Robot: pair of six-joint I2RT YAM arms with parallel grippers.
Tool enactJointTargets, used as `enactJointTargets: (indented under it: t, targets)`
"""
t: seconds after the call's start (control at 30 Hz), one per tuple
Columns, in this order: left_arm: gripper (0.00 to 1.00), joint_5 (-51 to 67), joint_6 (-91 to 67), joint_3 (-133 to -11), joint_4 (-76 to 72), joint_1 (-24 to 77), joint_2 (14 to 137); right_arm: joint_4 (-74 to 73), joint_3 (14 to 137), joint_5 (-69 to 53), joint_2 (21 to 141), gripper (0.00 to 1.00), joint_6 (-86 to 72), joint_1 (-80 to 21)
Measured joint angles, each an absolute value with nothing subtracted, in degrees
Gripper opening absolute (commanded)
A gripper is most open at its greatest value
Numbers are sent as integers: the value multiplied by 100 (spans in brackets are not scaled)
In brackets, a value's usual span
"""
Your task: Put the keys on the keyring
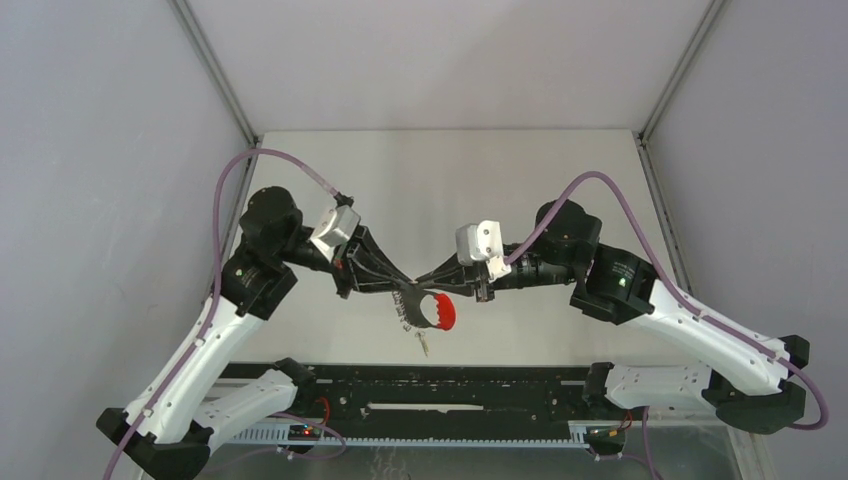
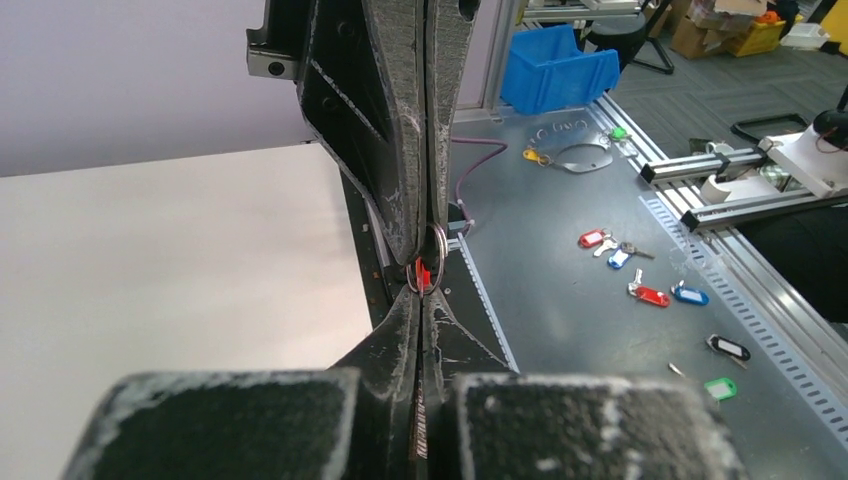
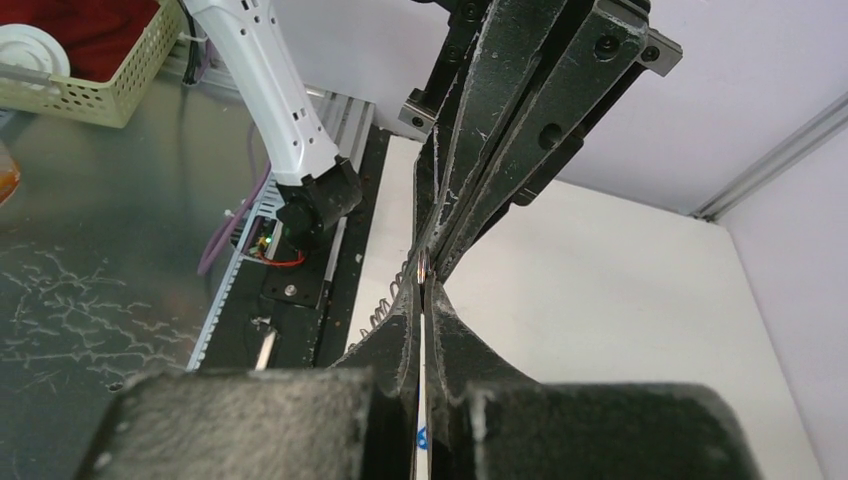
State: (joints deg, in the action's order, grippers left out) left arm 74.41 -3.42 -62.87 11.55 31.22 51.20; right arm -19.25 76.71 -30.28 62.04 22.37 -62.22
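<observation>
Top: key [image 1: 424, 343] hanging under keyring [image 1: 410, 308] too small for tag colour. Left wrist: keyring nearly all hidden between left fingers [image 2: 385, 345], just a red sliver shows. Right wrist: thin metal edge at right fingertips [image 3: 455, 345], rest hidden, can't name it.

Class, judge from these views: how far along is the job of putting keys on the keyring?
Not done yet: one small key dangles below the keyring. In hand: the left pincer is shut on the keyring, the right pincer shut tip to tip against it; what it pinches is hidden. Remaining: a second key, not seen attached.
</observation>
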Motion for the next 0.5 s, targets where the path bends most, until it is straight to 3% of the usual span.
enactJointTargets:
  t: [0.1, 0.17, 0.5]
  targets:
    - [50, 7494, -257, -6254, 1186, 3120, 5122, -1997, 7686, -3009, 6228, 0, 2165, -6215]
    - [66, 7505, -207, -6254, 1210, 3122, 5113, -2097, 7778, -2956, 6276, 0, 2102, -6189]
    - [76, 6466, 1898, -6475, 2615, 3122, 4698, -2381, 7839, -2467, 6276, 0, 1874, -6165]
